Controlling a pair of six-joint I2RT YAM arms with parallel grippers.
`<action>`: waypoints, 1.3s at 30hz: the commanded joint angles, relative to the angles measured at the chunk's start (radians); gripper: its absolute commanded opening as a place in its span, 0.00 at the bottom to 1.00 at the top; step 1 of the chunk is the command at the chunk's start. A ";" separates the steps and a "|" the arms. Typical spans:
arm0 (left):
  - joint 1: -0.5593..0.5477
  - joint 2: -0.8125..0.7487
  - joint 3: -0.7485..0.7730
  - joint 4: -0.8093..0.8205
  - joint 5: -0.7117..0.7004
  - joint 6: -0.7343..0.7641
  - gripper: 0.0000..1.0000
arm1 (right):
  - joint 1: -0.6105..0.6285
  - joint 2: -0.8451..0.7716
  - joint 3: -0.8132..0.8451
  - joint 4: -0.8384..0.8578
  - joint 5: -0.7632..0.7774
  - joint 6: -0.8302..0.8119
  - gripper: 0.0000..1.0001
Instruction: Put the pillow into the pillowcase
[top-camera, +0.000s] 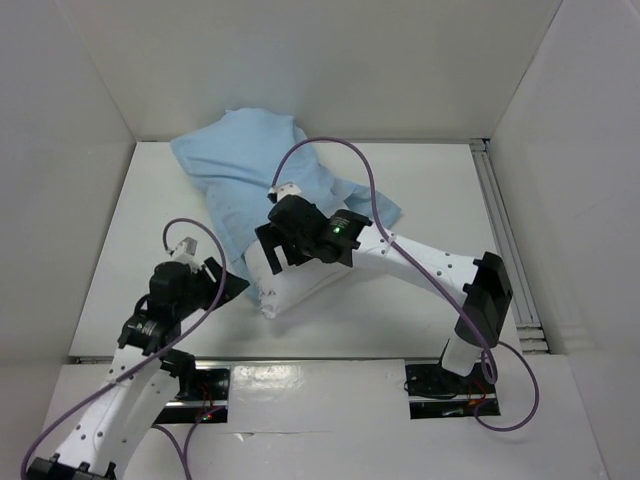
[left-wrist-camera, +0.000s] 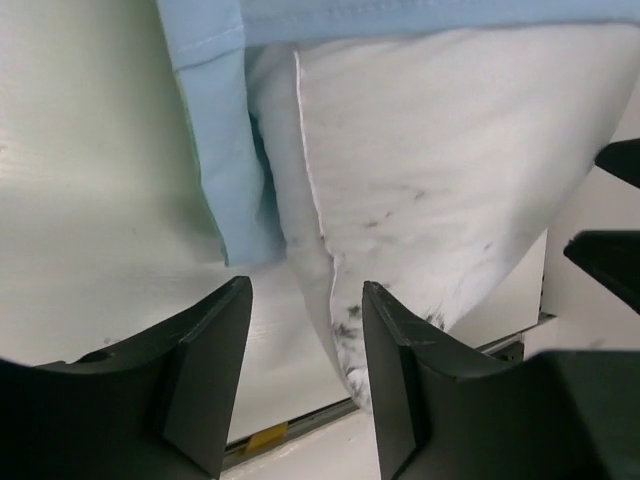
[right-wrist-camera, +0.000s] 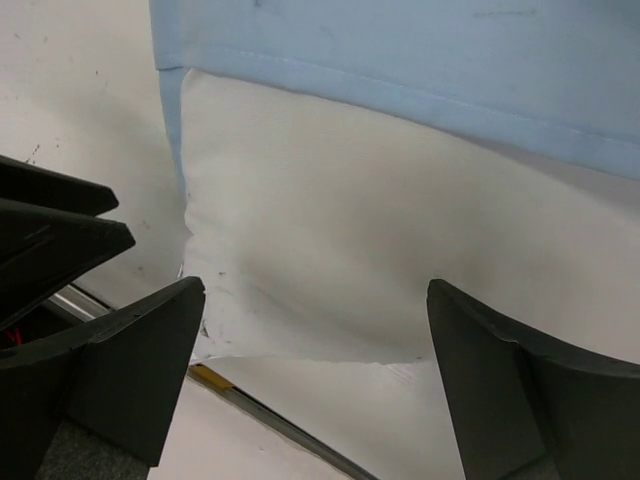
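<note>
pillow lies on the worktop, far end inside the blue pillowcase, white near end sticking out; right jaws spread wide over that end, left jaws half spread at its corner

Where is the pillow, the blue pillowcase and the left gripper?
pillow (right-wrist-camera: 330, 230): right wrist view, on the bare white end poking out.
pillowcase (top-camera: 250, 165): top view, on its light blue upper face.
left gripper (left-wrist-camera: 305, 300): left wrist view, midway between its two black fingertips.
</note>
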 joint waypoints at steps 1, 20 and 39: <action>0.006 -0.103 -0.071 -0.059 -0.032 -0.073 0.60 | 0.013 0.020 0.042 -0.021 0.046 0.017 1.00; 0.025 0.423 -0.153 0.512 0.073 0.006 0.68 | 0.004 0.054 0.034 -0.015 -0.016 0.026 1.00; 0.043 0.402 0.345 0.469 0.491 -0.158 0.00 | -0.254 0.328 0.951 -0.067 0.171 -0.219 0.00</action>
